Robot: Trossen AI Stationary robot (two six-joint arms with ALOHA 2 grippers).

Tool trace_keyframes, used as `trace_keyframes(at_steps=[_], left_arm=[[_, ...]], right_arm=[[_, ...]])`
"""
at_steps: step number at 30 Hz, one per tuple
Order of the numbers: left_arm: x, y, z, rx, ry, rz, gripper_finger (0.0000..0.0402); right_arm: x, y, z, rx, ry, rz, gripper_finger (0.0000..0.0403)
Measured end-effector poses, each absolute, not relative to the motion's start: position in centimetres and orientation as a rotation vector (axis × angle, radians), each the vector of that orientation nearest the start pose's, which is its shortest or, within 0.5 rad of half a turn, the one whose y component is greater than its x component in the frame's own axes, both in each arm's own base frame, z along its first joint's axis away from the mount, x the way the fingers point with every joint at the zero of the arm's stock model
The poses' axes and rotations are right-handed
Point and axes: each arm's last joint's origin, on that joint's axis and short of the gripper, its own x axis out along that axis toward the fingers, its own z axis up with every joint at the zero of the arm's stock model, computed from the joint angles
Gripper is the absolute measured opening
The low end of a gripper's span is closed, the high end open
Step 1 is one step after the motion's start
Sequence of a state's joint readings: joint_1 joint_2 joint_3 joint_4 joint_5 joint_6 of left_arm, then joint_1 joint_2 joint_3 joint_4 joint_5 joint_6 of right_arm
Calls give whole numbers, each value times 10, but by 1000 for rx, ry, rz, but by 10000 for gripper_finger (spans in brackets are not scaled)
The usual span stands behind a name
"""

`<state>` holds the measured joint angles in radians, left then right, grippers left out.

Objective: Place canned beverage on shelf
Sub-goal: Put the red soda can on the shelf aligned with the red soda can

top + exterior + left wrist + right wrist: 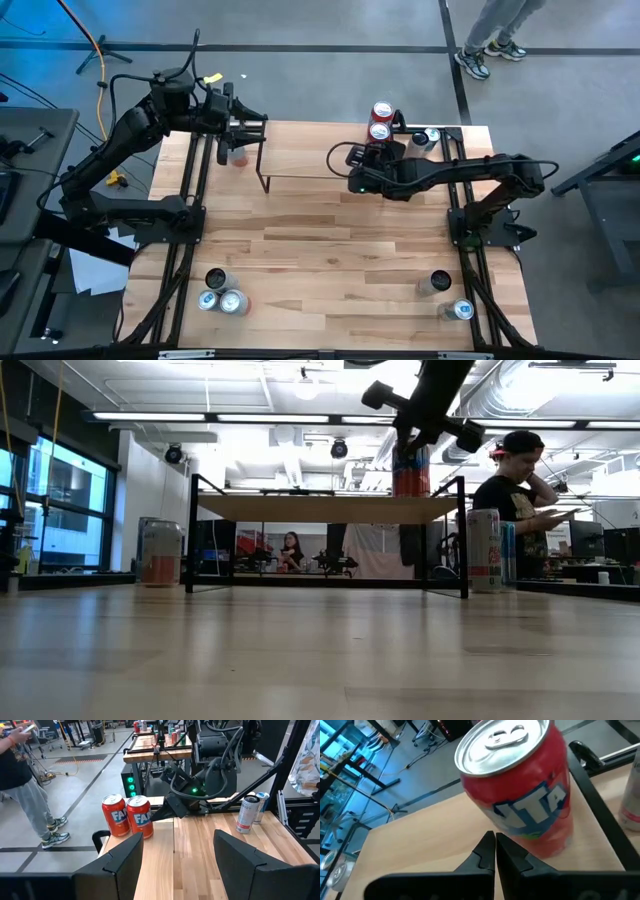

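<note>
Since the red can [520,795] stands upright on the shelf [330,508] just beyond my right gripper [494,840], I judge the placing step all but done. That gripper's fingers are pressed together and pinch nothing. Their tips sit right at the can's lower side, so close that I cannot tell whether they touch it. A second red can [114,815] stands beside the first, on its far side from the fingertips, and the two nearly touch. Both are near the plank's end, close to the black frame.

My next move, as I read it, is to nudge the can toward its neighbour with the closed right gripper. Too hard a push could knock the can into its neighbour or toward the edge. After that I would go for another drink, if more are wanted.

The left gripper [177,840] waits at the other end of the shelf, fingers half open and empty.

The nearer red can's lid shows its tab flat and unbroken, so I take it as sealed and full. A silver can [247,814] stands on the table well beyond the left fingers, and I can see its lid.
</note>
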<state>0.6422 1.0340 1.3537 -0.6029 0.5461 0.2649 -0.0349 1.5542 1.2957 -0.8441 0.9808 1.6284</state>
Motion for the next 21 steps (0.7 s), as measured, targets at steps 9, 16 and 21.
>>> trace_keyframes(at_steps=[9,16,21], left_arm=[[159,100,439,107,243,64,204],[159,100,439,106,244,65,204],[159,100,439,105,244,65,204]], right_arm=[[294,-43,295,849,8,-1439,0],[292,-48,296,839,18,-1453,0],[292,-47,295,848,73,-1435,0]])
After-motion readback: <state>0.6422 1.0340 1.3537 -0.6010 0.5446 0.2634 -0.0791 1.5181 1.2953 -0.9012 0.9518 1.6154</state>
